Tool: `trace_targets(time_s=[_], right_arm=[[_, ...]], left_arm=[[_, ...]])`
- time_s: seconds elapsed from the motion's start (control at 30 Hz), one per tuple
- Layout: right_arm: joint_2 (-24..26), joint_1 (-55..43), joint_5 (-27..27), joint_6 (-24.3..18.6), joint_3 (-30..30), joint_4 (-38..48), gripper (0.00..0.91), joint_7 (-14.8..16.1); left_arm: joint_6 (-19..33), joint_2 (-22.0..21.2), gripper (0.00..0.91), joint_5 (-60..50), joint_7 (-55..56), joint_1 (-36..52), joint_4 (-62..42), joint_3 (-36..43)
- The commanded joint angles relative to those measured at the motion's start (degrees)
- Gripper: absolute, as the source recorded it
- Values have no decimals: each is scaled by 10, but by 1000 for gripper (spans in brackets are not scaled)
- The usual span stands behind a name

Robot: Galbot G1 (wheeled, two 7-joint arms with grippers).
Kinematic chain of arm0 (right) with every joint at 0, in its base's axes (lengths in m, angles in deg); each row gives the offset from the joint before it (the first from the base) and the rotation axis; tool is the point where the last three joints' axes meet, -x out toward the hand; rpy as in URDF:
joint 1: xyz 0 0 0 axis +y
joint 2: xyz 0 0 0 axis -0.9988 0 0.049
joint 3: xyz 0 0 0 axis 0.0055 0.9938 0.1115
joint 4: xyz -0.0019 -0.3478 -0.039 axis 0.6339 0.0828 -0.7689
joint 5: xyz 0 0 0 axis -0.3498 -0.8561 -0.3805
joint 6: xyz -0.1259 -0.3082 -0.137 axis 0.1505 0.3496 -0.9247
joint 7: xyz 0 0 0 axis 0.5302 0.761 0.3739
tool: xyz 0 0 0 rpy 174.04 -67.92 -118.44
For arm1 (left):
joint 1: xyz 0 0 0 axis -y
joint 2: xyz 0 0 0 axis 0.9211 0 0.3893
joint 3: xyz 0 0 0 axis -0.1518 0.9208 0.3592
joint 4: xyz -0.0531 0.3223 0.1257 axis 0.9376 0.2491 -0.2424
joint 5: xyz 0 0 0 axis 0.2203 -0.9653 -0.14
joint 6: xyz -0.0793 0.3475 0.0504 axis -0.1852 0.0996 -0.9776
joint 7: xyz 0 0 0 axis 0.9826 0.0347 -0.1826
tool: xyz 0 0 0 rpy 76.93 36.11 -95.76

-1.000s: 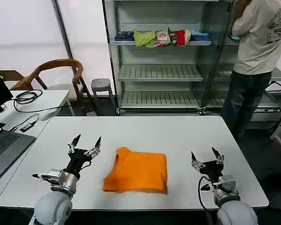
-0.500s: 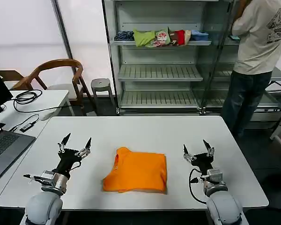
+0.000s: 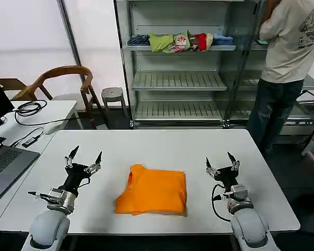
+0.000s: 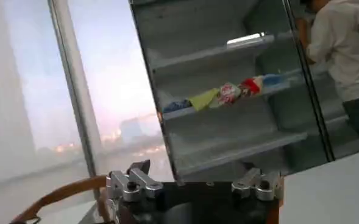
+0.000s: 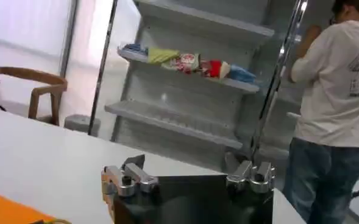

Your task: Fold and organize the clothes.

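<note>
The orange T-shirt (image 3: pixel 153 191) lies folded near the counter's (image 3: pixel 162 144) front edge, between the spread left claw (image 3: pixel 83 159) and spread right claw (image 3: pixel 222 163); folding looks finished, so next comes lifting it away

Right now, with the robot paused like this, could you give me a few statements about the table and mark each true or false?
1. The orange T-shirt lies folded on the white table. True.
2. The left end effector grips the shirt. False: it is open, held above the table beside the shirt, apart from it.
3. The right end effector is open and empty. True.
4. The shirt lies between the two end effectors. True.
5. The shirt hangs over the table's edge. False: it rests wholly on the tabletop.
</note>
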Motion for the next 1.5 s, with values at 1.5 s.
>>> trace_targets(time_s=[1.5], right_arm=[[40, 7, -30, -44, 2, 1, 907, -7]], left_arm=[[47, -39, 907, -52, 0, -6, 7, -17]])
